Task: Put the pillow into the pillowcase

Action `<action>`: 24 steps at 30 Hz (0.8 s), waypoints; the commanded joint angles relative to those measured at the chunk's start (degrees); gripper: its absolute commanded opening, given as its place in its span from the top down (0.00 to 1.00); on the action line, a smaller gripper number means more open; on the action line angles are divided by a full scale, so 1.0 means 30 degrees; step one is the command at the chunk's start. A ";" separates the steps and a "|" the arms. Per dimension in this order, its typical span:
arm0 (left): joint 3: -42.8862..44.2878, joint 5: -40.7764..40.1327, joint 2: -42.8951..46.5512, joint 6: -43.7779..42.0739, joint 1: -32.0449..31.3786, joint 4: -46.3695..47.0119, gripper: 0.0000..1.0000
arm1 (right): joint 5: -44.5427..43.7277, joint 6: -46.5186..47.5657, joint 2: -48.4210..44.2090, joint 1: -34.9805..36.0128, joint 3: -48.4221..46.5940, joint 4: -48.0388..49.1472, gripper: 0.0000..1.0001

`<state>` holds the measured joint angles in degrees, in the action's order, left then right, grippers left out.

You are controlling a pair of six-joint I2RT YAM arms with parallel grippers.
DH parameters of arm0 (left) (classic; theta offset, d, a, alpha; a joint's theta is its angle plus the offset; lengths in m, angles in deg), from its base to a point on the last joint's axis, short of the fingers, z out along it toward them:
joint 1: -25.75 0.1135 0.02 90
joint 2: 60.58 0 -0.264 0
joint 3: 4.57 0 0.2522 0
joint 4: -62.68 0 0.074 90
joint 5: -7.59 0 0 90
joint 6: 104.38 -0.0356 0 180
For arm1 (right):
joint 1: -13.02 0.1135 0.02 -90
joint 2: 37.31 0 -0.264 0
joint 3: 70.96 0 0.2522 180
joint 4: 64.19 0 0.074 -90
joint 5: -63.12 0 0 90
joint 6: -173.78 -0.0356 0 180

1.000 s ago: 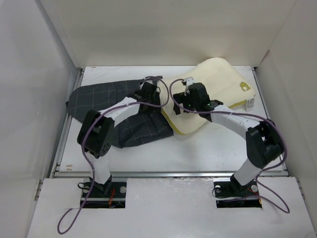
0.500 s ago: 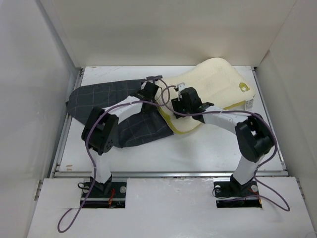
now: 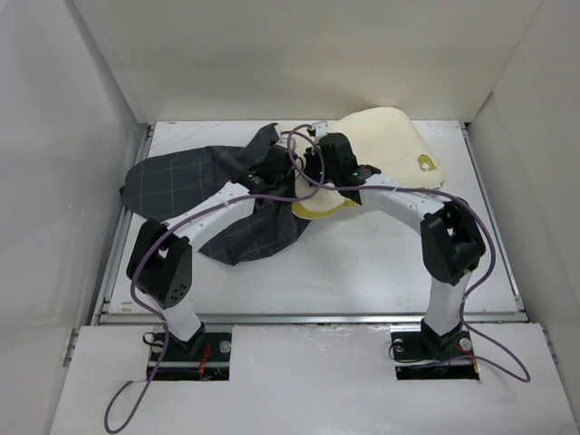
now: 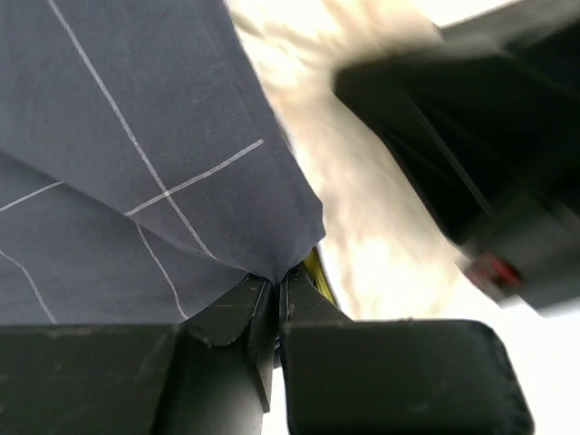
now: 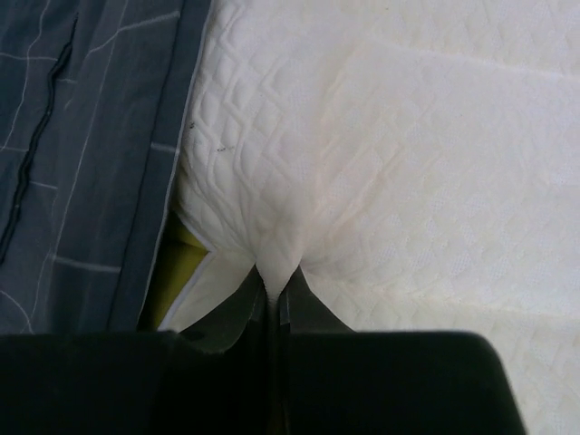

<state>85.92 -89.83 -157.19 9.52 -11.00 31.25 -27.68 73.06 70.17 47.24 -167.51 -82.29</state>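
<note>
We see our left gripper [image 4: 276, 292] with jaws pressed together on a fold of the pillowcase [image 4: 136, 163], right at the cloth's edge beside the pillow [image 4: 362, 227]; our right gripper [image 5: 272, 288] is clamped on a pinch of the pillow's quilted top; from above, the pillowcase lies on the left half of the table [image 3: 390, 263], the pillow sits just right of centre, its left end touching the pillowcase where both grippers meet.
</note>
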 commanded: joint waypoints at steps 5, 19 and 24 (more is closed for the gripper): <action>-0.0469 0.2354 0.2556 -0.0906 -0.1077 -0.0994 1.00 | -0.0754 -0.1606 0.2051 0.0284 -0.2757 0.2765 1.00; 0.0205 0.2034 0.1623 -0.0613 -0.1314 -0.2137 1.00 | -0.2634 -0.9515 0.2698 0.0460 -0.3575 0.4993 1.00; 0.0381 0.1858 0.0917 -0.0264 -0.1314 -0.2342 1.00 | -0.3099 -0.9696 0.2700 0.0460 -0.5333 0.3355 1.00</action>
<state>84.94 -86.96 -154.07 7.23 -13.30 25.72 -34.24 48.40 79.70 48.72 -176.90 -79.12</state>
